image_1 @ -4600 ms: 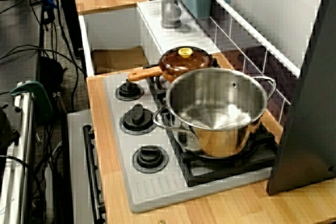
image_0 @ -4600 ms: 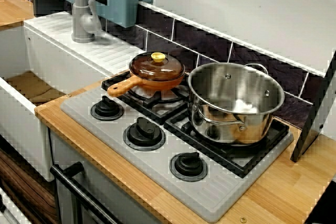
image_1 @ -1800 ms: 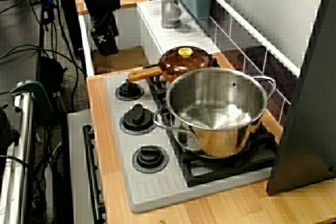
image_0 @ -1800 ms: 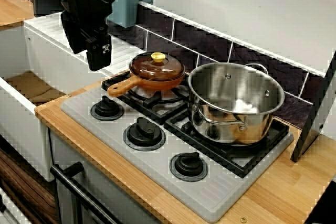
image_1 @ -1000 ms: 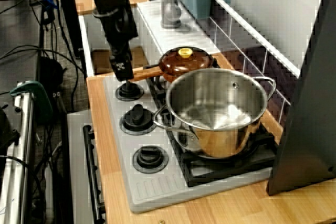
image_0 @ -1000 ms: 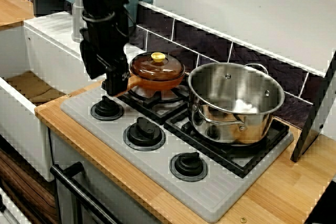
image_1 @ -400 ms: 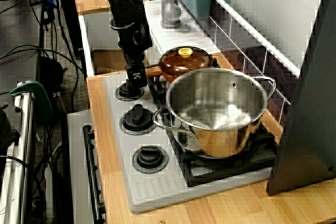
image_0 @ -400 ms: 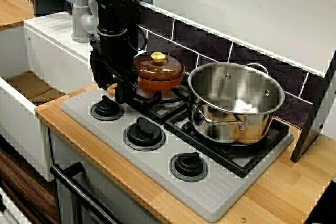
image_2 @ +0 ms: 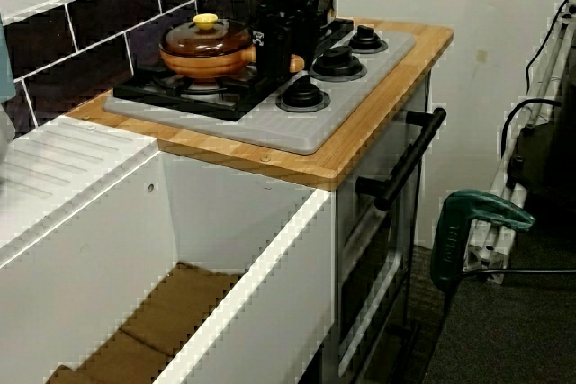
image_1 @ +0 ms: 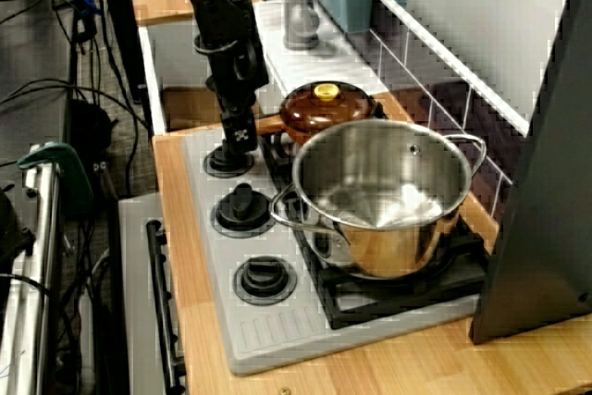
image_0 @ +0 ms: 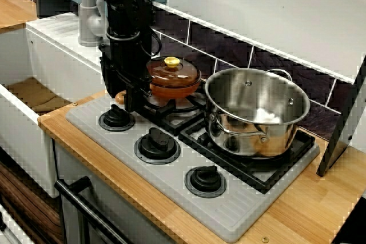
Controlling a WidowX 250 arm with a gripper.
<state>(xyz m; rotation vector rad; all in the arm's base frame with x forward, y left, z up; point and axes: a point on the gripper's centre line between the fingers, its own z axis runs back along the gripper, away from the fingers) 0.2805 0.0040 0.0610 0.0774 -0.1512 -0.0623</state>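
Front view of the stove: the black hand [image_0: 131, 96] is down at the left burner, its fingers at the pale brown handle [image_0: 119, 96] of the small brown pan [image_0: 174, 84]. Only the rounded tip of that handle shows past them on the left. The pan sits on the black grate [image_0: 171, 114] at the far left of the grey stove top [image_0: 177, 167], with its lid [image_0: 171, 71] on and a yellow knob [image_0: 171, 61] at the centre. Just to its right, close but seemingly apart, a large steel pot [image_0: 257, 112] stands on the 2nd burner. 3 black dials [image_0: 156, 144] run along the near edge, and the leftmost dial [image_0: 116, 119] lies just below and near the hand. In the view from the sink end, the hand's body hides the spot where fingers and handle meet. It cannot be told whether the hand has clamped the handle or merely straddles it.

Several things could go wrong, judging from this layout. The hand sits near the handle's outer end, so the weight of pan and lid would hang well off to 1 side of any grip. The rounded handle could turn between the fingers, tipping the pan and letting the loose lid slide off. A swing to the right would knock the pan against the steel pot. A further drop would press the fingers onto the leftmost dial or the grate. To the left, past the wooden desk [image_0: 137, 184], the white sink [image_0: 63, 72] lies lower, so a pan slipping there would fall.
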